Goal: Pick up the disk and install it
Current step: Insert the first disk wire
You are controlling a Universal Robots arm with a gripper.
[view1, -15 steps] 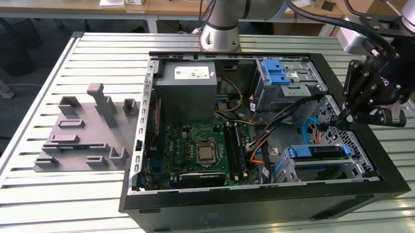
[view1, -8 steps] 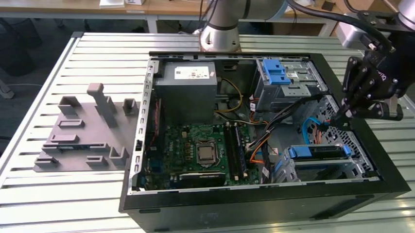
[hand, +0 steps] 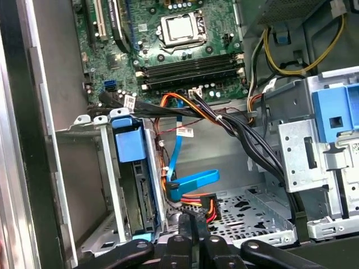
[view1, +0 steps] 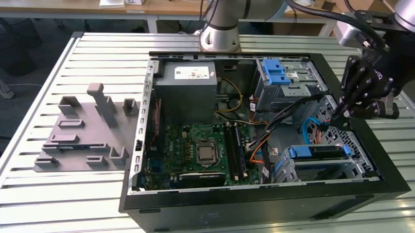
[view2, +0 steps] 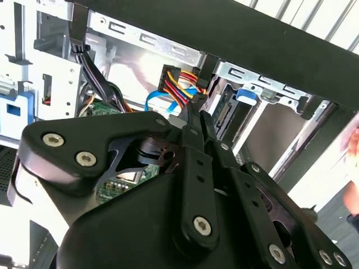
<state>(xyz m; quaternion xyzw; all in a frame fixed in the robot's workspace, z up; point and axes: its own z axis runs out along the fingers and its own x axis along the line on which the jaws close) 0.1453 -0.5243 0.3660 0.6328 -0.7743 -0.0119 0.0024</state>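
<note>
The open case (view1: 259,204) fills the middle of the exterior view, and the disk (view1: 316,152) already sits in its bay at lower right. The gripper (view1: 341,115), pressed together and holding a cable, hangs just above it; installing looks nearly done.

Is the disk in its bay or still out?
In. The disk, blue rails showing, sits in the metal drive cage at the case's corner; the hand hangs above, holding a cable.
</note>
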